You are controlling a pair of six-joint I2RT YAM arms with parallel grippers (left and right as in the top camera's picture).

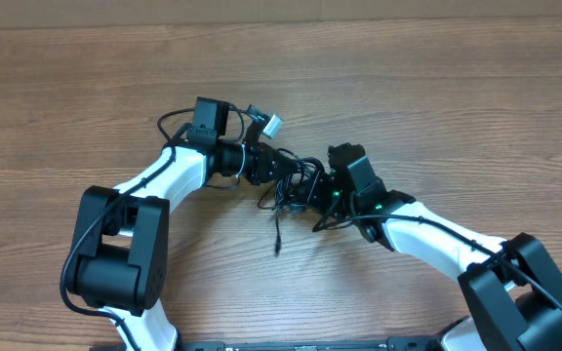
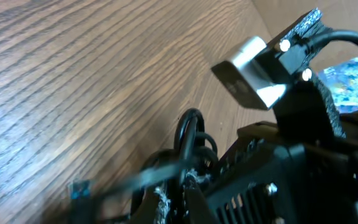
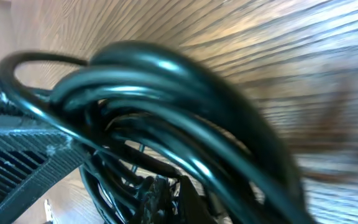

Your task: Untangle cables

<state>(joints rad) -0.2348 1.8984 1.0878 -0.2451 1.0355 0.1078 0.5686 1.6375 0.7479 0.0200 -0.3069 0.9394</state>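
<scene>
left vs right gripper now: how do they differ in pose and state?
The left gripper reaches into the cables from the left; the right gripper comes from the right, nearer the front edge. Green lights show on the right gripper's wrist, none on the left gripper's. Shared: both shut on the same tangle, one loose end trailing out below.

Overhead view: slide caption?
Tangled black cables held between the left gripper and right gripper, both shut, over the wooden table.

A wooden table with brown grain running left to right fills the view; a paler plain strip borders its far edge.
</scene>
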